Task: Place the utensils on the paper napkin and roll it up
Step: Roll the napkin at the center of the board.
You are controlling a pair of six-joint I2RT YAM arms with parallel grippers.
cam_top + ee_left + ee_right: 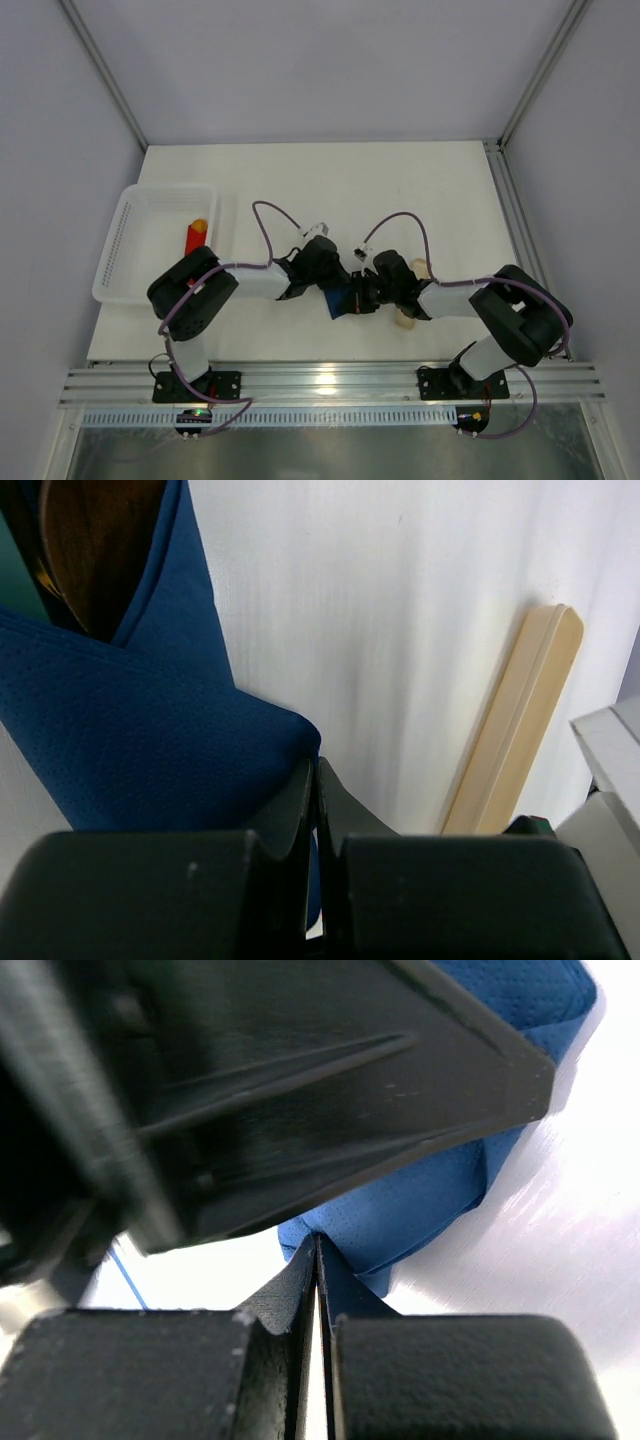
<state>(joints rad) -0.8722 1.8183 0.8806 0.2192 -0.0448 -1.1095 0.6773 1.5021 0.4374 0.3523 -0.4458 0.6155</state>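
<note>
Blue napkin (120, 740), folded over the utensils (90, 550), lies mid-table (300, 180) btwn both arms. Our left gripper (316, 770) is closed w/ the napkin edge pinched. The right gripper (316, 1250) is closed too, tips at the fold, hold unclear. We'd roll slowly, keeping the utensils tucked in.

A robotics laboratory test cell is shown. A white table (300, 180) is enclosed by plain pale panels (320, 60) held in aluminium frame posts (105, 75). Two small robot arms, the left arm (200, 290) and the right arm (510, 320), are bolted to an aluminium profile rail (330, 380) at the near edge. Exposed purple cables (265, 225) are looped over the arms, and a white perforated plastic basket (112, 250) is set at the table's left side.
</note>
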